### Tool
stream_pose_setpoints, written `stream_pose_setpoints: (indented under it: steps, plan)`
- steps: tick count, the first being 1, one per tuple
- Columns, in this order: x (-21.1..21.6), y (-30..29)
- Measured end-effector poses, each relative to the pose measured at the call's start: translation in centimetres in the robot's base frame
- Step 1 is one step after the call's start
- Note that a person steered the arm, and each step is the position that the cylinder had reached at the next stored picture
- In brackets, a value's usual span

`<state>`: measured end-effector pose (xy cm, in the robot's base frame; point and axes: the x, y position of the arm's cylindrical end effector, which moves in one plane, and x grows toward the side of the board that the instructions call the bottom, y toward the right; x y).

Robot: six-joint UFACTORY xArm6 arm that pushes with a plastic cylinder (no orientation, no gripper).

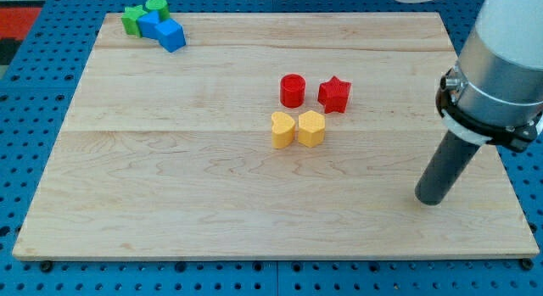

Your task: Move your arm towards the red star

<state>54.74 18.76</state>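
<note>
From where the one camera looks, a pale wooden desk [212,177] fills most of the scene, set on a blue pegboard base [25,118]. The arm [501,67] comes in from the view's top right, a broad white and grey body narrowing to a dark rod. There is no claw on this arm, so nothing to call apart or together; it simply ends in the rod. My tip [431,200] sits on the desk near the view's right edge, with bare wood all round it.

The red star [334,94] lies a little right of the desk's centre, up and to the view's left of my tip and well apart from it. Just beside the star, on its left, stands a red cylinder [292,90], with a narrow gap between the two. Below that pair sit two yellow blocks close together, seemingly touching: a yellow heart [282,130] on the left and a yellow hexagon-like block [311,128] on the right, the latter just under the star.

Far off in the desk's top left corner is a tight cluster: a green star [131,19], a green cylinder [156,5], a blue block [149,25] whose shape I cannot make out, and a blue cube [171,36], all huddled against one another.
</note>
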Motion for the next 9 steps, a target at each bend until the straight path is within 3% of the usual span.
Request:
stream_pose_setpoints:
  steps: [2,4,7,9]
  plan:
    - [-0.4,2.7]
    - [-6.3,3.0]
    - [-14.5,-2.5]
    - [-14.7,-5.5]
